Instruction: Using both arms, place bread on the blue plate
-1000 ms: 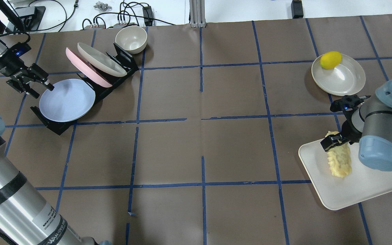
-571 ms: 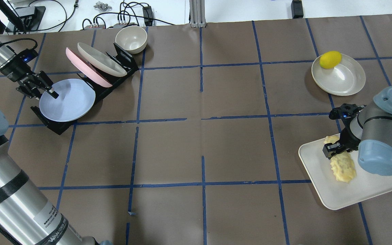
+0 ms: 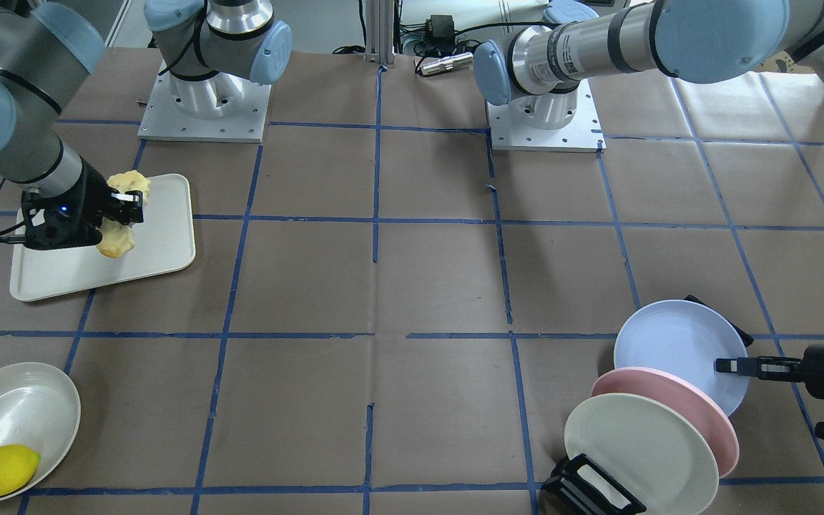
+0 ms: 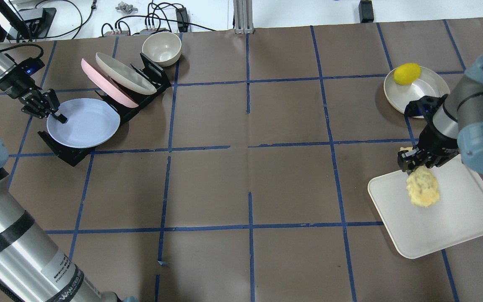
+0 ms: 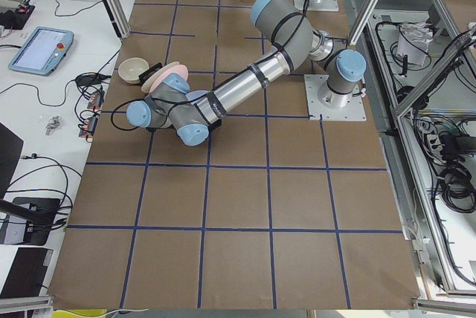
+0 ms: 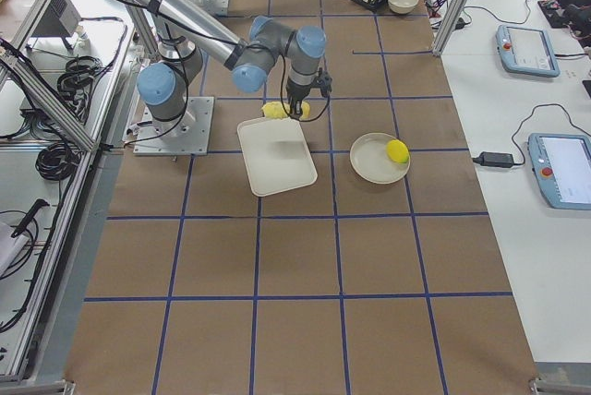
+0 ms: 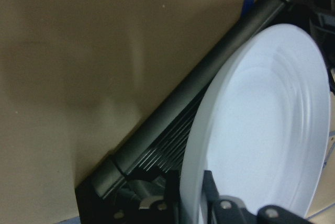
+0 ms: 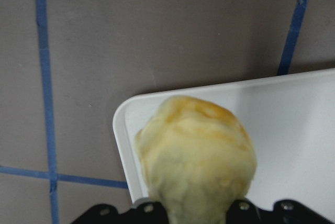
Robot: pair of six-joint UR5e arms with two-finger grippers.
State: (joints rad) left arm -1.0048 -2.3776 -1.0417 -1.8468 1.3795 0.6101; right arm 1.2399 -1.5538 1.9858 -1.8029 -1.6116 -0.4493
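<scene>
The bread hangs from my right gripper, which is shut around its middle and holds it tilted above the white tray. It also shows in the front view and the right wrist view. The blue plate leans in the front slot of a black rack. My left gripper is at its left rim, fingers closed over the edge. In the left wrist view the plate's rim runs between the fingers.
A pink plate and a cream plate stand in the same rack behind the blue one. A cream bowl sits beyond the rack. A lemon lies in a cream dish beyond the tray.
My right gripper has risen with the bread, tipping it up off the tray. My left gripper moved onto the blue plate's rim and closed on it; the plate tilted slightly flatter.
</scene>
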